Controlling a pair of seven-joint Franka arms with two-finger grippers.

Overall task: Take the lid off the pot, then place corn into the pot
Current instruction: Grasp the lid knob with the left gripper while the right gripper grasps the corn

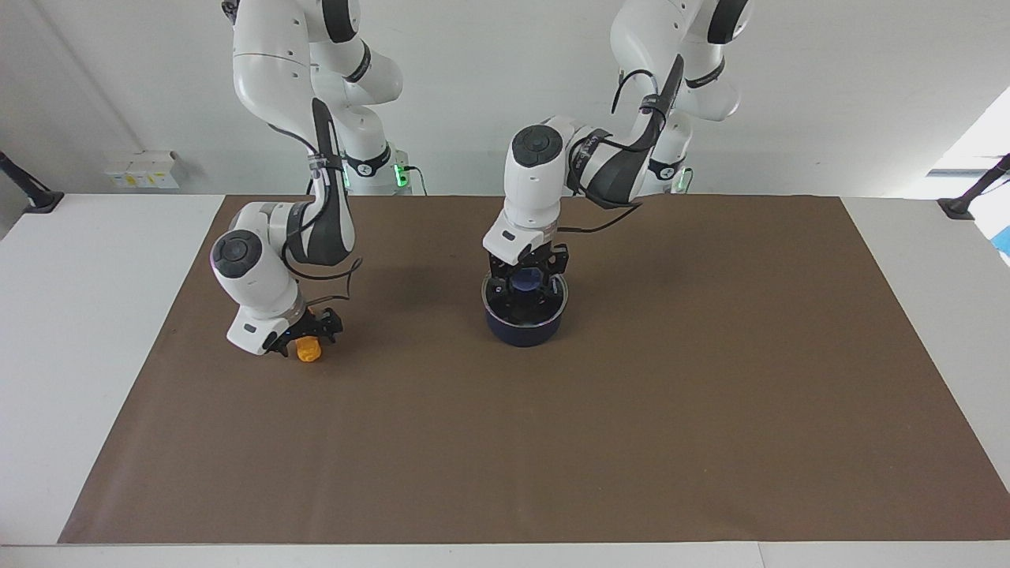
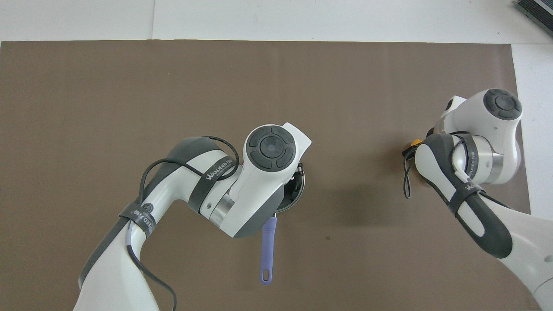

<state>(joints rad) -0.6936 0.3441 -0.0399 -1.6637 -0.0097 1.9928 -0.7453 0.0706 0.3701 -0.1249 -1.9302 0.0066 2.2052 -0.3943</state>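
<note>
Lid on the pot, mid-desk. My left hand is down around its blue knob; can't tell if it's clamped. My right hand is down over the corn toward the right arm's end; grip unclear. Risks: knob slips and the lid drops; cob rolls away.
</note>
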